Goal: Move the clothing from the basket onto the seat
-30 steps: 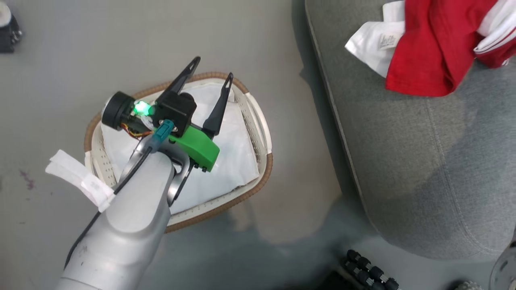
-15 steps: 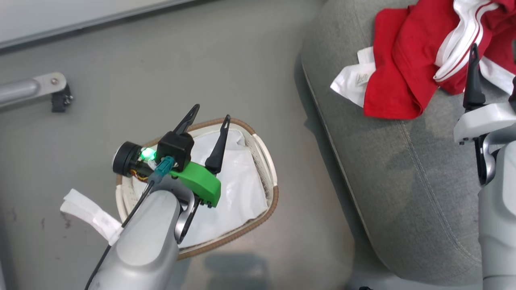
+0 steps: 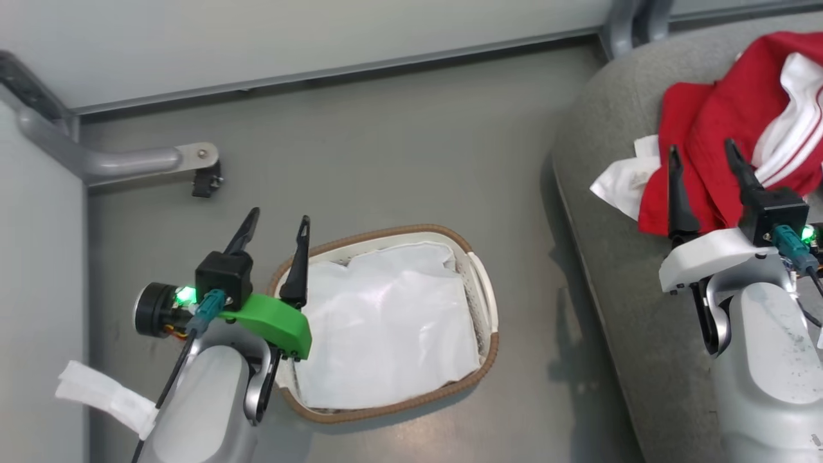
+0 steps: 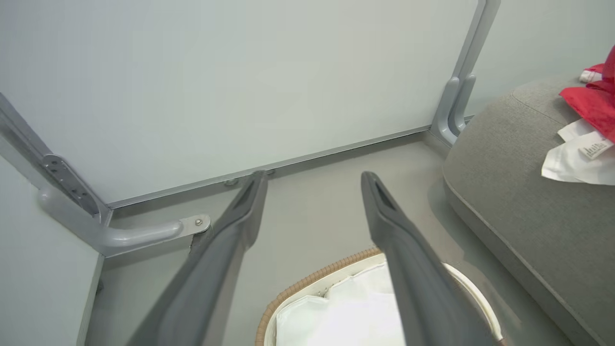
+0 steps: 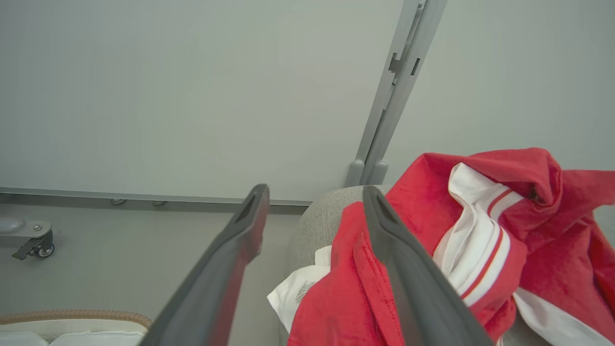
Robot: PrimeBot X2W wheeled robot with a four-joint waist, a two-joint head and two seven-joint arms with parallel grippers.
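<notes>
The red clothing [image 3: 720,128] with white striped panels lies crumpled on the grey seat [image 3: 617,270] at the right; the right wrist view shows the clothing [image 5: 480,240] close ahead. The oval white basket [image 3: 483,302] with its brown rim stands on the floor, holding just a white liner sheet [image 3: 386,334]. My left gripper [image 3: 275,224] is open, empty, above the basket's left end. My right gripper [image 3: 703,154] is open, empty, raised over the seat just short of the clothing. The left wrist view has the basket [image 4: 307,288] below the open fingers [image 4: 230,230].
A pale wall panel [image 3: 289,32] with a floor rail runs along the back. A grey metal bracket with a caster [image 3: 193,164] stands on the floor at the left. A vertical grey post [image 5: 384,110] rises behind the seat.
The camera has tilted up and the whole scene has shifted. My left gripper has drawn back from over the basket's middle to its left end. My right gripper has come fully into view, open.
</notes>
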